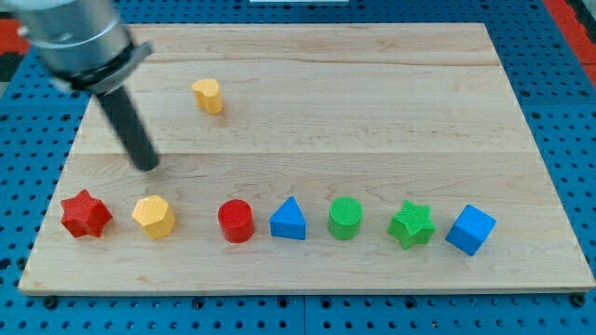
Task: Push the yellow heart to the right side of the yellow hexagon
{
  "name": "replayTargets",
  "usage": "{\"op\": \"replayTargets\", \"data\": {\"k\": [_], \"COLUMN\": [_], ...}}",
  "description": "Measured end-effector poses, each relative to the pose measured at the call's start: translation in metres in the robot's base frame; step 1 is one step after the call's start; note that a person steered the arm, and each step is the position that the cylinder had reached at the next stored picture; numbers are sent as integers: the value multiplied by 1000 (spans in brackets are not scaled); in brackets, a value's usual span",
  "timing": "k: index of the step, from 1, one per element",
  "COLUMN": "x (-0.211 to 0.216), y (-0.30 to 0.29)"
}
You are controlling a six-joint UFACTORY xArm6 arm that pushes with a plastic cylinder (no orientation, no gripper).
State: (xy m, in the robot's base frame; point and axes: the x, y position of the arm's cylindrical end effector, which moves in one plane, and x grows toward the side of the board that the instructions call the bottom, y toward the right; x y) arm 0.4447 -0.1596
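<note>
The yellow heart (208,95) sits on the wooden board near the view's top left. The yellow hexagon (154,217) sits in the row of blocks near the view's bottom, second from the left. My tip (147,166) is on the board between them, below and left of the heart and just above the hexagon, touching neither.
The row along the view's bottom also holds a red star (86,215), a red cylinder (236,221), a blue triangle (289,221), a green cylinder (345,218), a green star (411,224) and a blue cube (470,230). The wooden board (372,112) lies on blue pegboard.
</note>
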Motion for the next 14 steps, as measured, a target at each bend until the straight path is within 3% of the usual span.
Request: {"op": "replayTargets", "data": {"k": [2, 3, 4, 5, 6, 7, 8, 9, 11, 12, 13, 14], "x": [-44, -99, -112, -102, -54, -72, -114, -147, -59, -22, -42, -30], "y": [168, 168, 94, 51, 47, 44, 79, 40, -9, 4, 34, 65]}}
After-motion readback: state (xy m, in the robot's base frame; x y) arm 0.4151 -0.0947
